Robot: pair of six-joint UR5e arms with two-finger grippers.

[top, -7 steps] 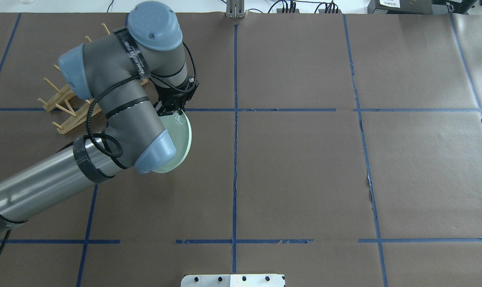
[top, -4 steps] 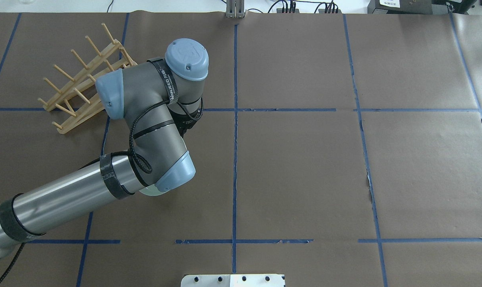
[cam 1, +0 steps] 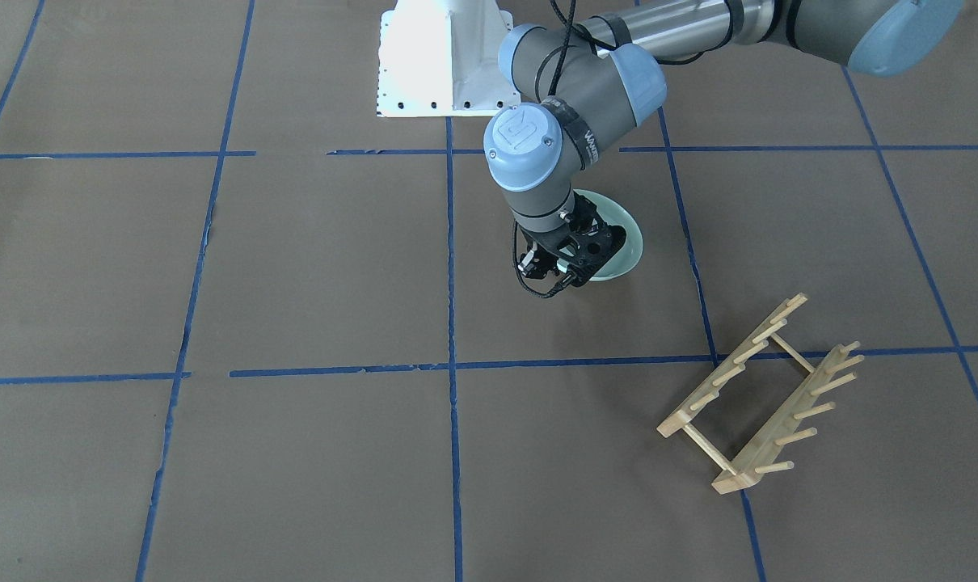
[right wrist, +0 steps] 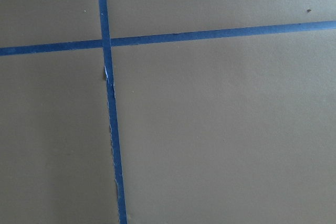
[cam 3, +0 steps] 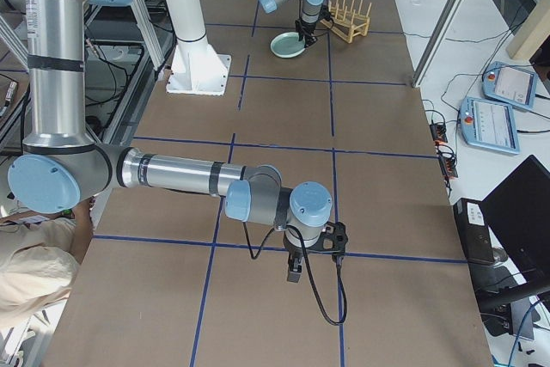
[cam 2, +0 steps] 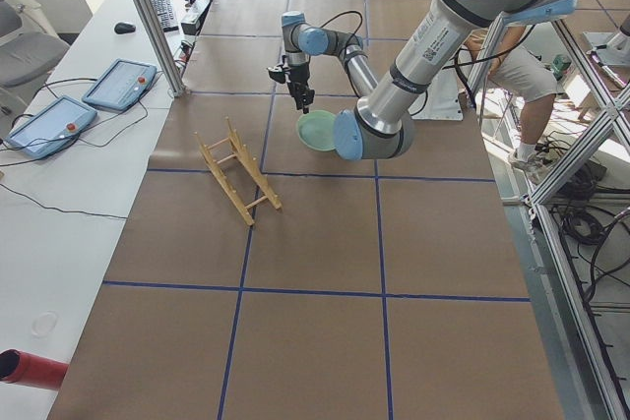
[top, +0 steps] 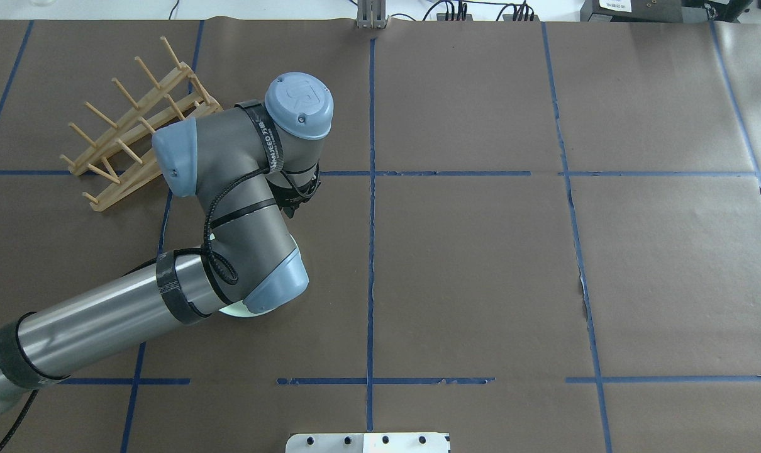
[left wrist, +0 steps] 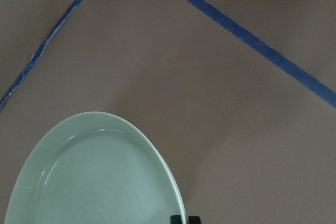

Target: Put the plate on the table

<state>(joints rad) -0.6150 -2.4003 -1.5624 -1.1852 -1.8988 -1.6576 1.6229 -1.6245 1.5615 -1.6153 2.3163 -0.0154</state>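
We judged the round pale mint-green plate [cam 1: 628,236] all but set on the brown paper-covered bench [cam 1: 295,267], its rim pinched in the narrow left gripper [left wrist: 186,219], with only the release left.

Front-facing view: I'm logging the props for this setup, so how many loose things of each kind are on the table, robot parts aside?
plate: 1
wooden peg rack: 1
Total: 2
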